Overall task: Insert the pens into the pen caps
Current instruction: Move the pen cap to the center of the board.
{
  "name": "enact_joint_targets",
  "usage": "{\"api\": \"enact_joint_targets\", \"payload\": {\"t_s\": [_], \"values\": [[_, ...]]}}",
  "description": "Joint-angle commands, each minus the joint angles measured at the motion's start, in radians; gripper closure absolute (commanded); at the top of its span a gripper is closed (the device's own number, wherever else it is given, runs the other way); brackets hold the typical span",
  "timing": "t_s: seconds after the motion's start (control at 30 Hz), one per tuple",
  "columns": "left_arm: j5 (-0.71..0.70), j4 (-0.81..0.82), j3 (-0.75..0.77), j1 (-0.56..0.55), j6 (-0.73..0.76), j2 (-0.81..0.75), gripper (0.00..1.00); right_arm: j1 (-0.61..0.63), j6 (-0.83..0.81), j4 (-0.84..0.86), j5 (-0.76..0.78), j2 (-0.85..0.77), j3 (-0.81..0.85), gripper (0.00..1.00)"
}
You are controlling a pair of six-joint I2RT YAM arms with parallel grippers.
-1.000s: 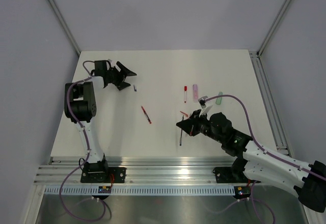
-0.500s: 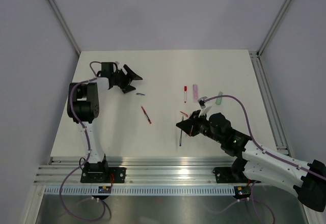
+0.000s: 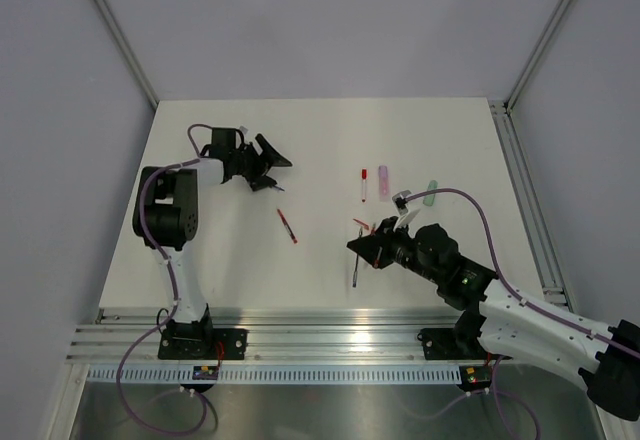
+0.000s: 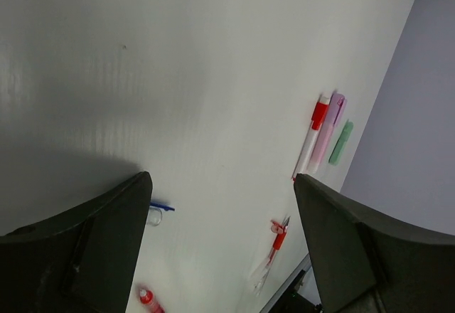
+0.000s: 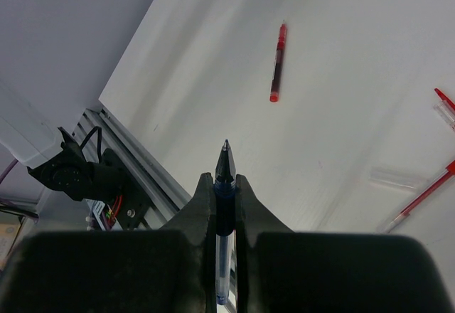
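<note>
The right gripper (image 5: 224,185) has its two matte black fingers pressed together on a blue pen (image 5: 225,167). The pen is a thin stick with a clear barrel, a dark blue collar and a small cone tip that juts just past the fingertips, over the near middle of the smooth white table (image 3: 320,130). Beyond that tip a slim red pen (image 5: 277,62) lies flat and alone on the matte surface. Off to the side rests a second red pen with a pale clear barrel (image 5: 419,199), with a short clear tube near it that is too blurred to name. Farther back, a white pen with a red cap (image 3: 363,184) lies just beside and parallel to a thicker, round-ended pink marker (image 3: 383,182). A pale green marker (image 3: 432,193) sits a little apart from them. The left gripper (image 4: 222,181) is low over the far left of the table, its broad, wedge-shaped black fingers spread wide. A tiny cap with a blue clip (image 4: 156,212) lies on the table close by one fingertip.
</note>
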Motion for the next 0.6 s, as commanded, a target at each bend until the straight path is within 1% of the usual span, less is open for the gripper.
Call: {"api": "enact_joint_targets", "payload": {"t_s": [0.0, 0.13, 0.23, 0.27, 0.3, 0.33, 0.37, 0.4, 0.43, 0.47, 0.5, 0.53, 0.57], "values": [[-0.049, 0.072, -0.032, 0.009, -0.012, -0.132, 0.16, -0.008, 0.008, 0.045, -0.001, 0.015, 0.006, 1.0], [-0.037, 0.092, -0.026, 0.007, -0.033, -0.254, 0.15, -0.008, 0.022, 0.077, -0.016, 0.062, 0.026, 1.0], [-0.072, 0.034, -0.029, 0.006, 0.024, -0.377, 0.15, -0.008, 0.036, 0.1, -0.019, 0.099, 0.041, 1.0], [-0.079, 0.018, -0.041, 0.004, 0.038, -0.411, 0.14, -0.008, 0.045, 0.106, -0.022, 0.113, 0.048, 1.0], [-0.082, 0.017, -0.062, -0.008, 0.052, -0.489, 0.14, -0.008, 0.051, 0.114, -0.024, 0.127, 0.055, 1.0], [-0.073, -0.006, -0.093, -0.017, 0.064, -0.533, 0.14, -0.008, 0.057, 0.12, -0.03, 0.157, 0.071, 1.0], [-0.065, -0.006, -0.177, -0.029, 0.066, -0.581, 0.15, -0.008, 0.069, 0.131, -0.034, 0.174, 0.08, 1.0], [-0.056, -0.003, -0.228, -0.06, 0.069, -0.685, 0.16, -0.008, 0.077, 0.138, -0.04, 0.189, 0.089, 1.0], [-0.042, -0.002, -0.281, -0.08, 0.075, -0.742, 0.16, -0.006, 0.083, 0.149, -0.05, 0.224, 0.106, 1.0], [-0.043, -0.003, -0.399, -0.101, 0.079, -0.803, 0.17, -0.006, 0.097, 0.166, -0.054, 0.245, 0.115, 1.0], [-0.045, -0.011, -0.456, -0.141, 0.089, -0.868, 0.21, -0.006, 0.103, 0.174, -0.056, 0.26, 0.126, 1.0], [-0.054, -0.023, -0.51, -0.163, 0.101, -0.996, 0.23, -0.005, 0.109, 0.181, -0.063, 0.301, 0.149, 1.0], [-0.059, -0.04, -0.559, -0.181, 0.107, -1.059, 0.25, -0.003, 0.121, 0.192, -0.068, 0.32, 0.161, 1.0]]}}
